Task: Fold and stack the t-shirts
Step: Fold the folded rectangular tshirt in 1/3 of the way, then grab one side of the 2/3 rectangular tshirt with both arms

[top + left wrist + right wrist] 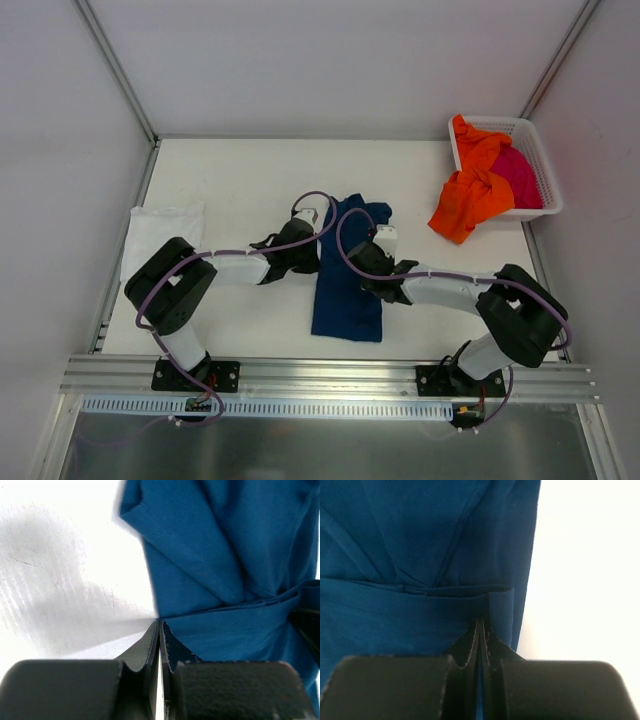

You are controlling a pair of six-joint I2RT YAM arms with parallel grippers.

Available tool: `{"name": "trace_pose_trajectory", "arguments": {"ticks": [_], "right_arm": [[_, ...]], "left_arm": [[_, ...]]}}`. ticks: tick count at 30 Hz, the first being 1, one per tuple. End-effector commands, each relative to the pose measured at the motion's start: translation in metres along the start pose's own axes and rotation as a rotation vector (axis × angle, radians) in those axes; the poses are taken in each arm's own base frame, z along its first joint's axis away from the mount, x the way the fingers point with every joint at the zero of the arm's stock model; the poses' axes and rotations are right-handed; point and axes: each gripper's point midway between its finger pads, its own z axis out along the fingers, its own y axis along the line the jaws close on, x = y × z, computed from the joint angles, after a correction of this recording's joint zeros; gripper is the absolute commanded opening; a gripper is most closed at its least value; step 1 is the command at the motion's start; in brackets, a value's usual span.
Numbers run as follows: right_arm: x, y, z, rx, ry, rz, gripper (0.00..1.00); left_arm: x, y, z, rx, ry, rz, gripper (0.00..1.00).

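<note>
A navy blue t-shirt [346,285] lies folded into a long strip at the table's middle. My left gripper [322,252] is shut at its left edge, the tips [159,623] pinching the end of a folded-over band of blue cloth [235,630]. On the opposite edge my right gripper [368,262] is shut on the same band [420,620], with blue cloth showing between its fingers [479,625]. A folded white t-shirt [160,235] lies at the far left. An orange t-shirt [470,195] hangs over the basket's front rim, with a magenta t-shirt [520,175] inside.
The white lattice basket [540,140] stands at the back right corner. Grey walls and metal rails [120,75] close in the table on three sides. Bare white tabletop [240,170] lies behind the blue t-shirt and between it and the basket.
</note>
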Motion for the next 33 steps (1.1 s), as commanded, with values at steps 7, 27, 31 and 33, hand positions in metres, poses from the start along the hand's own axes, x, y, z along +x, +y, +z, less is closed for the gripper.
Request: {"name": "trace_pose_trajectory", "arguments": {"ticks": [7, 27, 31, 33], "right_arm": [[0.010, -0.039, -0.017, 0.084, 0.007, -0.004, 0.01], [0.042, -0.041, -0.107, -0.102, -0.064, 0.086, 0.81], [0.064, -0.038, -0.109, -0.112, -0.057, 0.098, 0.81], [0.068, -0.038, -0.111, -0.111, -0.069, 0.136, 0.81]], "left_arm": [[0.003, 0.006, 0.000, -0.012, 0.018, -0.017, 0.00], [0.081, -0.036, -0.124, 0.379, 0.069, -0.152, 0.94], [0.100, -0.053, -0.139, 0.524, 0.098, -0.177, 0.93], [0.107, -0.056, -0.142, 0.572, 0.097, -0.185, 0.93]]}}
